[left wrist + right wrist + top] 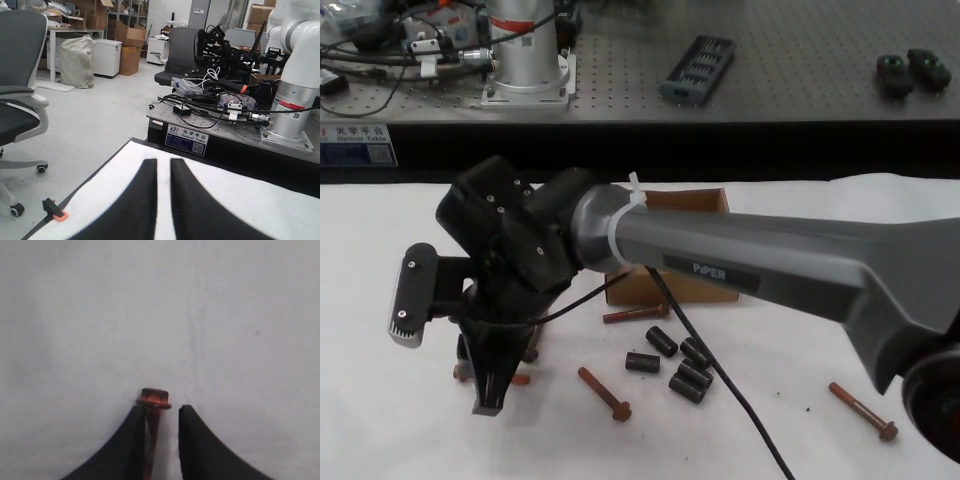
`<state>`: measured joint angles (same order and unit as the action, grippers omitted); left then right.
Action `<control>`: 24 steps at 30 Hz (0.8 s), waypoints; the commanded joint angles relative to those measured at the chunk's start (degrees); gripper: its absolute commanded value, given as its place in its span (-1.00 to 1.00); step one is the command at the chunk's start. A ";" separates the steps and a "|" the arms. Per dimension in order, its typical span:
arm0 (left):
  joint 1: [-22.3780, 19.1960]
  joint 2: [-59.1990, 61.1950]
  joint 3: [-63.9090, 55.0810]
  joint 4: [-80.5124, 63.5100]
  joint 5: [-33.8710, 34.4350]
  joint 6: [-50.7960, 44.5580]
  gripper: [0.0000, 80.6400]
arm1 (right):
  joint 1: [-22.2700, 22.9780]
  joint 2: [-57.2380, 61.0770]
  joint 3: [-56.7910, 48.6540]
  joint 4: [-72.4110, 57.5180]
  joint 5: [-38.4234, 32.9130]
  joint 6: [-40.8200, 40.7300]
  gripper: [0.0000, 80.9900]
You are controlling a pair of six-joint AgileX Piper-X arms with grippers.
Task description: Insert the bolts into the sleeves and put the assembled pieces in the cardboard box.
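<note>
Light is bright and even, falling from overhead. On the white cloth-covered desk (pixel 380 300) it leaves only faint, soft-edged shadows beside the rusty-brown bolts (pixel 605 393) and the short black sleeves (pixel 660 341). The smooth shell of the dark grey robot arm (pixel 770 265) carries a pale sheen along its upper side. In the right wrist view the cloth is a flat, nearly shadeless field. The black fingers (pixel 127 450) of the right hand (pixel 162 407) show against it as featureless dark shapes. In the left wrist view the room is evenly lit, the pale floor (pixel 100 115) is bright, and the glossy white robot column (pixel 300 35) bears soft highlights.
</note>
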<state>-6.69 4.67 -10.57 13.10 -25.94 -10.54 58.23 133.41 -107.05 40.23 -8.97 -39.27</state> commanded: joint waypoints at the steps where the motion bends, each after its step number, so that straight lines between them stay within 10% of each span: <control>1: 0.21 -0.35 -0.70 0.31 -0.42 -0.08 -0.45 | -0.49 0.61 -1.21 -0.23 -1.33 1.09 -0.55; 4: 0.21 -0.35 -0.70 0.17 -0.64 -1.20 -0.15 | -0.49 1.31 -1.35 -0.03 -1.90 1.09 -0.55; 24: 0.21 -0.35 -0.70 0.17 -0.43 -0.69 -0.32 | -2.41 1.41 -1.15 9.96 0.82 2.19 -0.55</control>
<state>-6.69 4.67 -10.64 13.10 -25.94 -10.94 56.60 134.82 -107.98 47.02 -9.27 -36.93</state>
